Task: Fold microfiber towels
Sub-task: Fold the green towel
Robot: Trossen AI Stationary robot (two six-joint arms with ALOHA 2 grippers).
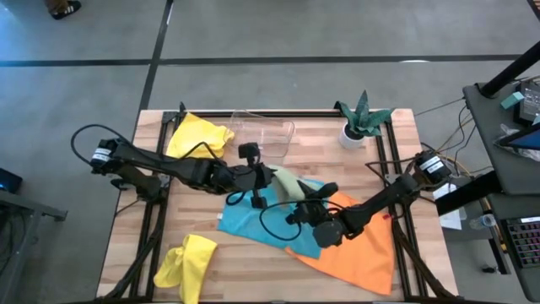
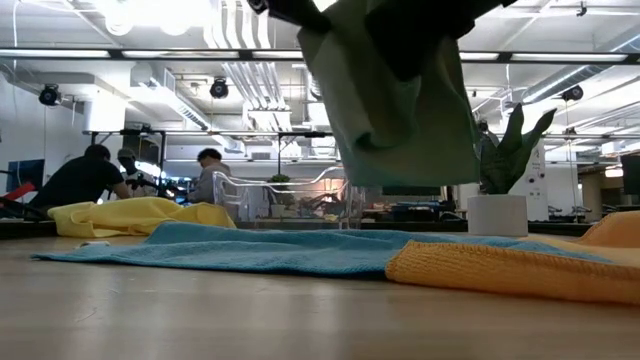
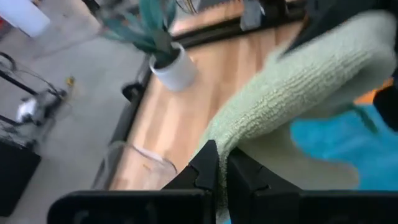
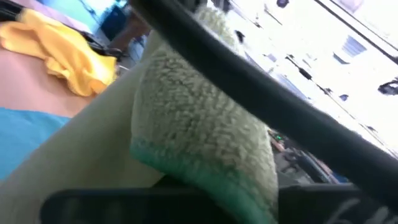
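Observation:
The sage green towel (image 1: 291,184) is held up between my two grippers over the middle of the table. In the low view it hangs bunched (image 2: 400,110), clear of the table. My left gripper (image 1: 270,178) is shut on its left end. My right gripper (image 1: 317,195) is shut on its right end. Under it the turquoise towel (image 1: 249,218) lies flat, with its right edge overlapping the orange towel (image 1: 359,249). One yellow towel (image 1: 199,135) lies crumpled at the far left, the other yellow towel (image 1: 187,263) at the near left. My left gripper pinches the green towel's edge (image 3: 219,138) between its two shut fingers (image 3: 205,168), coming at a slant from the table's left. The cloth runs from the fingers toward the other gripper, lifted clear. One layer or several, I cannot tell. My right gripper is shut on the green towel's right end (image 4: 205,155), coming from the table's right. The bunched cloth fills its wrist view and hides the fingertips. A thick fold with a hemmed edge lies at the jaws, and the towel hangs below it (image 2: 410,140), clear of the table.
A clear plastic tray (image 1: 268,131) stands at the far middle. A small green plant in a white pot (image 1: 361,122) stands at the far right. People (image 2: 90,175) sit in the room beyond the table. Bare wood (image 1: 126,253) shows at the near left.

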